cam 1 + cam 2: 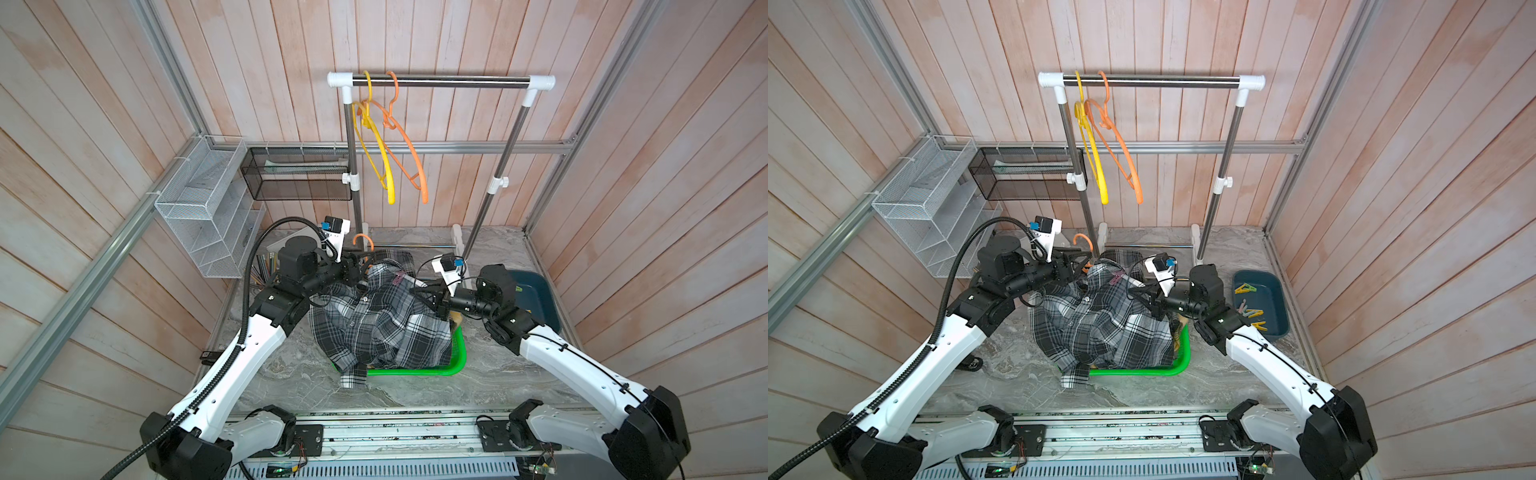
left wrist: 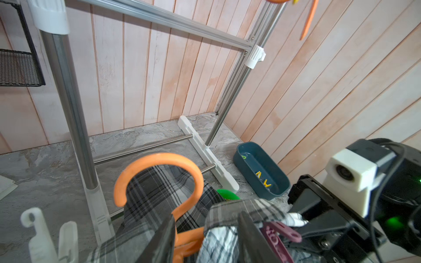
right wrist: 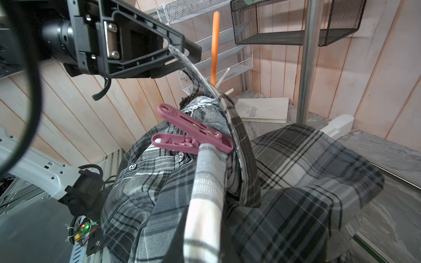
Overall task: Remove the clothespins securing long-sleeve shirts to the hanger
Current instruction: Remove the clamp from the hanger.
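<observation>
**Both tools at the shirt, mauve pin yet to come off**

Middle of the table [image 1: 291, 374] now, where the grey checked shirt [image 1: 374, 324] lies heaped over the green basket [image 1: 415, 371], draped on its orange hanger [image 2: 159, 158]. Look at the left tool [image 3: 190, 59]: its jaws are part open round the hanger's neck and the collar band, not yet gripping either. The right tool [image 2: 300, 218] comes in from the right, clenched on a pale fold of the same shirt, just beside the mauve clothespin [image 3: 193, 134].

And the pin? Not off yet. It bites the cloth at the shoulder, with its tail ends sticking free of the fabric. Far right, the blue tray [image 1: 1273, 297] already holds several loose pins [image 1: 1246, 287]. The rack [image 1: 440, 81] at the back carries two bare hangers [image 1: 390, 193], so this looks like a late pin in the job.

My read is that this is the steadying step, with the garment held only by the right tool so far. Next, the right tool has to give up its hold and line up across the two tails. It then squeezes until the bite opens and draws the pin off without dragging cloth, and carries it over to the tray.
</observation>
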### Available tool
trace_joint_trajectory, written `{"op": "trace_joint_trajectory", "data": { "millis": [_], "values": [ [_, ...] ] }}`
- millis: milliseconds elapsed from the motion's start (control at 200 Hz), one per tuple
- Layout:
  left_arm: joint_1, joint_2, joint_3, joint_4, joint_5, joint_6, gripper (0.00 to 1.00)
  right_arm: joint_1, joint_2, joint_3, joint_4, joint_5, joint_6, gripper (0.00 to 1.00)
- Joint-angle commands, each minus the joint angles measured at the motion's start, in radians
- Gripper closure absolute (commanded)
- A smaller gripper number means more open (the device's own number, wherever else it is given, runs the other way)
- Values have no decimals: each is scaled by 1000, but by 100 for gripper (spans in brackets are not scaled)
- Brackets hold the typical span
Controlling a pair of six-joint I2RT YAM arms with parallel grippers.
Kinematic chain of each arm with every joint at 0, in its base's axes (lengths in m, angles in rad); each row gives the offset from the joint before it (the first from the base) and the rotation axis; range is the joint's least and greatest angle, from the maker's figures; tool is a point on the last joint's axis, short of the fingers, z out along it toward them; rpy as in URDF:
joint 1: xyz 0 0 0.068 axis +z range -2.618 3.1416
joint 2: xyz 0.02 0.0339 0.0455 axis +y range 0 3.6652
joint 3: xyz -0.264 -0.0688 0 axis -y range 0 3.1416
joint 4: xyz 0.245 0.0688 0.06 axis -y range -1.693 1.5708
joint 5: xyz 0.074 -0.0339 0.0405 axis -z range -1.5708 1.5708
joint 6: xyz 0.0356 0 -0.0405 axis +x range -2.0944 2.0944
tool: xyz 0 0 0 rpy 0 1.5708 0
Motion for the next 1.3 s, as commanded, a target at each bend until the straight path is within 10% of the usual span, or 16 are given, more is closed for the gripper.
{"op": "trace_joint_trajectory", "data": {
  "millis": [0,750,1186,1296],
  "values": [
    [-4,16,33,24,-63,17,53,21,11,41,16,1,-18,100],
    [-4,79,11,142,-74,-36,65,62,42,41,17,9,-29,100],
    [-5,82,-9,150,-83,-26,100,66,50,51,-17,32,-46,100],
    [-4,88,-11,135,-89,-5,100,67,42,67,-58,56,-73,80]
  ]
}}
